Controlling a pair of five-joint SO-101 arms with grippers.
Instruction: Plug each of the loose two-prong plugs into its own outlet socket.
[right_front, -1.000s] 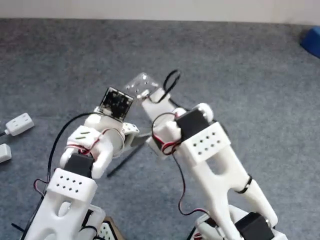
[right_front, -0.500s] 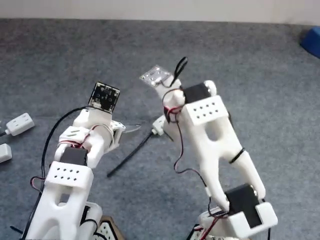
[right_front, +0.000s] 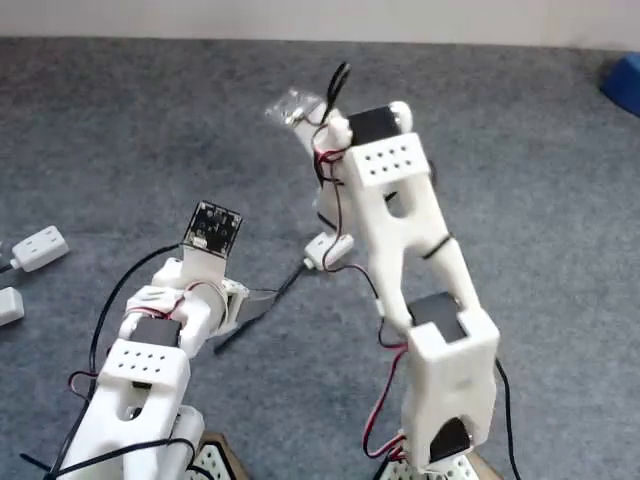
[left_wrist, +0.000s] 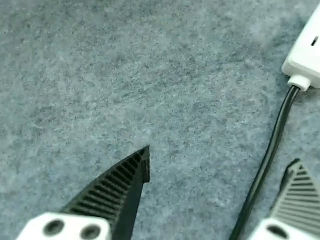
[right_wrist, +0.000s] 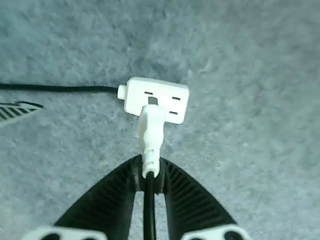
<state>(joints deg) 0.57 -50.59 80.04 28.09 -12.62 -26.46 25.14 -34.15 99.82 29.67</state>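
Over the tabletop (right_front: 530, 170), the right arm has swung up and forward in the last second, and the left arm has pulled back toward its base. That likely means the insertion is being lined up.

Right jaws pinch the plug (right_wrist: 151, 125) at its tail end. It points straight out at the outlet (right_wrist: 172, 97), its tip overlapping a socket slot; can't tell if it's seated or just above.

Left jaws are spread and hold nothing, low over the tabletop with the outlet's cord (left_wrist: 267, 155) between them. A spare outlet (right_front: 38, 247) lies well apart.
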